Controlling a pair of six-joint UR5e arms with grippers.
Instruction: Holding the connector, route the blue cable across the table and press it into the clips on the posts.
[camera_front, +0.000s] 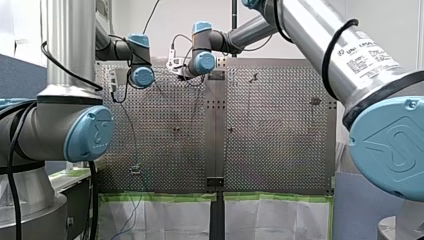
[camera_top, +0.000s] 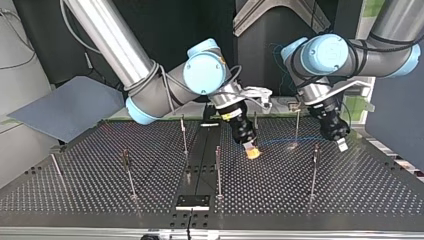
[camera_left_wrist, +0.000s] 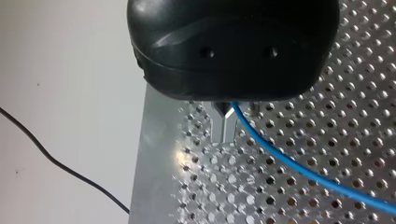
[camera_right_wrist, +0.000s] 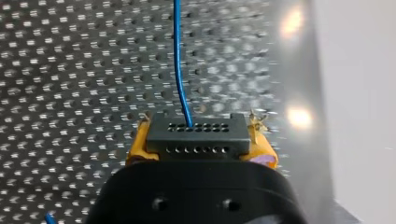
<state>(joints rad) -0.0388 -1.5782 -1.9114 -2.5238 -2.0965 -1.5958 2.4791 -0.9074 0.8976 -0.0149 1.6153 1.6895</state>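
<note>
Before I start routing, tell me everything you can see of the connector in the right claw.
The connector is a small dark rectangular block, plastic by its look, showing two rows of little round holes. My right claw clamps it at both ends between yellow pads, over the perforated table. The blue cable enters its far row near the middle and runs straight ahead.
</note>
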